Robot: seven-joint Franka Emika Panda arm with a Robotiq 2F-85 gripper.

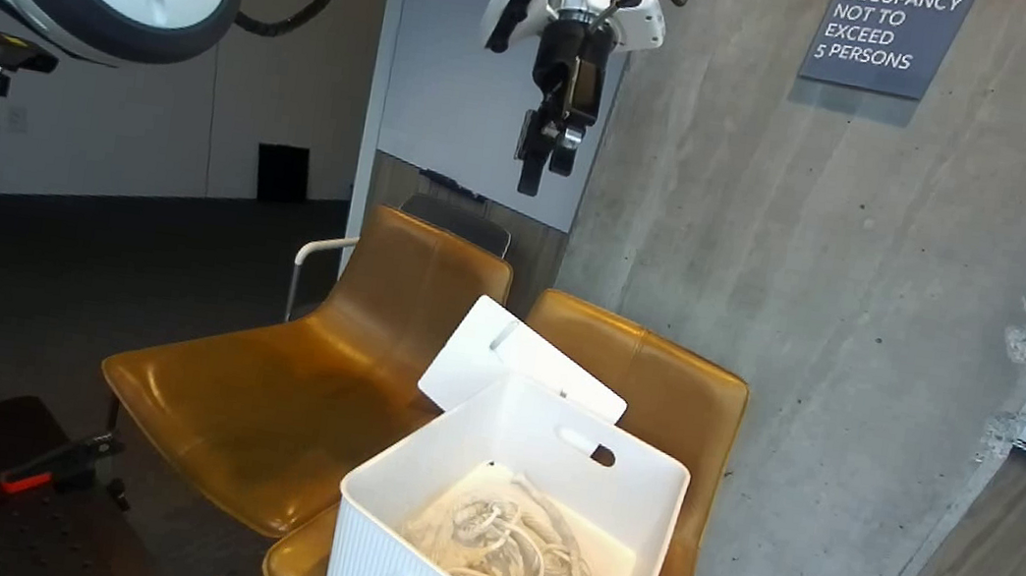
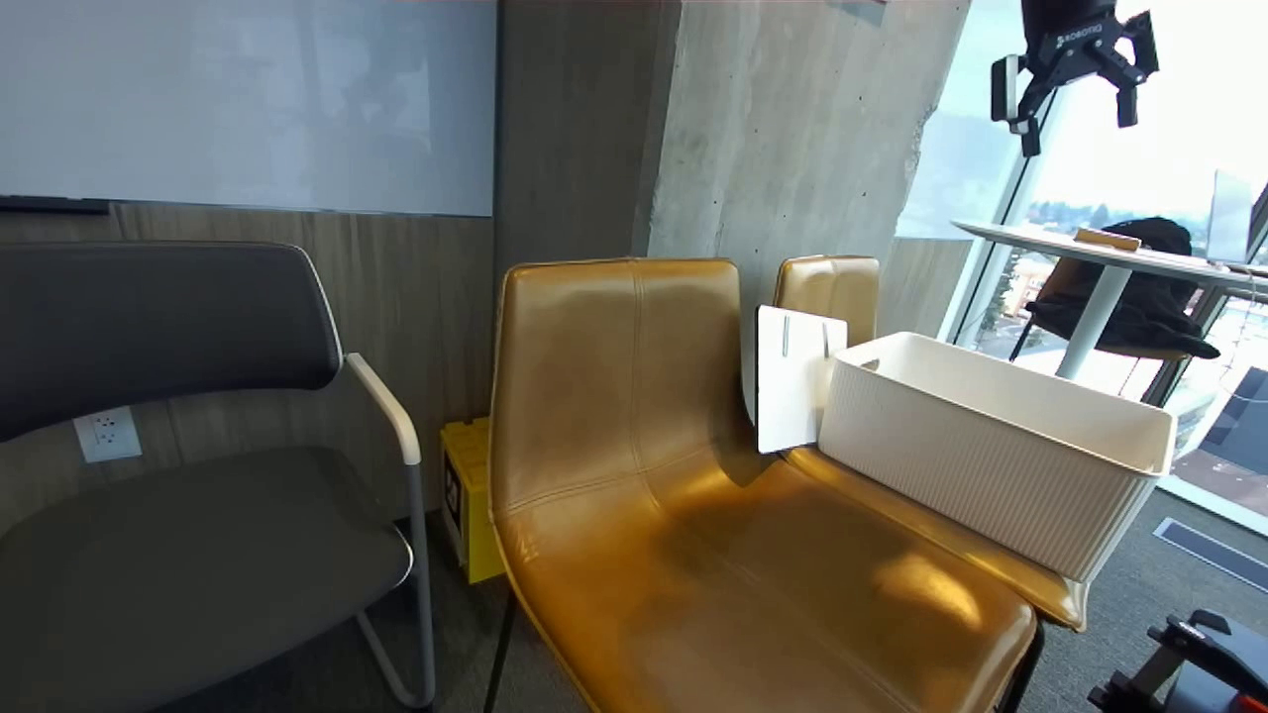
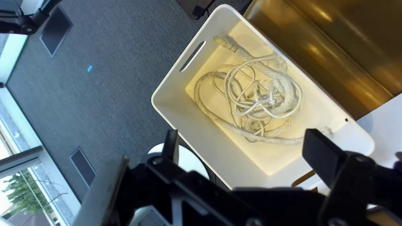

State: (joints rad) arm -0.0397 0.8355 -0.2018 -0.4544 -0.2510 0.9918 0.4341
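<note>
Two fingers (image 3: 322, 150) on the claw (image 2: 1079, 129), spread wide, bare gap between. Claw hangs high in both exterior views, fingertips down, well apart from everything below. Wrist view looks past it into a white ribbed bin (image 2: 971, 465).

In the bin: tangle of pale cords (image 3: 284, 91), thin loops lying on thicker braided lengths. Bulk sits mid-bottom. One thick end points at the bin's corner on the seat-front side. A long strand curves along one long wall and runs toward the backrest end.

Bin stands upright on the seat of a tan chair (image 1: 685, 410), one short side near the seat's front edge, the other facing the backrest. White panel (image 1: 514, 358) is tilted between bin and backrest, thin grey marks on its face; bin rim covers its lower part in an exterior view, so can't say for sure whether panel and bin touch.

Second tan chair (image 2: 713, 535) right alongside, its seat edge by the bin's long side. Further out: yellow box (image 2: 482, 505), low between that chair and a grey chair (image 2: 198, 564); concrete wall (image 1: 871, 276) with a blue-grey sign (image 1: 888, 40), top cropped; whiteboard (image 2: 248, 99) above the grey chair. Farthest: round table (image 2: 1030, 240) near the window (image 2: 951, 178), tan block (image 2: 1108, 239) on top, dark cloth (image 2: 1149, 307) beside it.
</note>
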